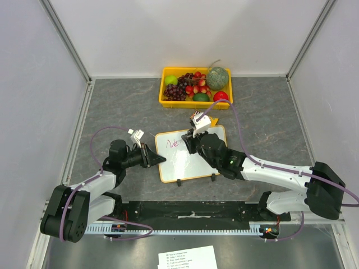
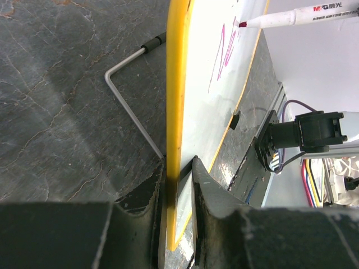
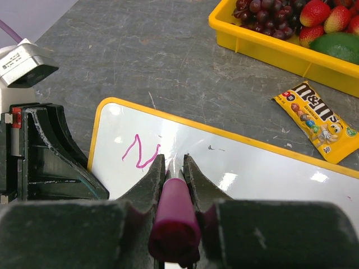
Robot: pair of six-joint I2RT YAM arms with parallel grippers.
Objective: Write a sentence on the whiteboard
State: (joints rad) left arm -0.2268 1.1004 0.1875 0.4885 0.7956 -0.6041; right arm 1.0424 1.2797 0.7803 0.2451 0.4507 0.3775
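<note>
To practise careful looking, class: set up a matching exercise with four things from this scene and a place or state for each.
1 whiteboard
2 marker
3 candy packet
4 yellow tray

A gripped in the right gripper
B holds fruit
C edge clamped by the left gripper
D lies flat beyond the board's far edge

Pairs: 1-C, 2-A, 3-D, 4-B

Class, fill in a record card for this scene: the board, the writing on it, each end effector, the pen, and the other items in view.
board: whiteboard, glossy white, yellow-orange frame
writing: sentence barely begun, a few pink strokes near one corner
left end effector: shut on the whiteboard's edge
right end effector: shut on the marker
pen: marker tip close to the pink strokes
other items: yellow fruit tray, candy packet, printed sheet
</note>
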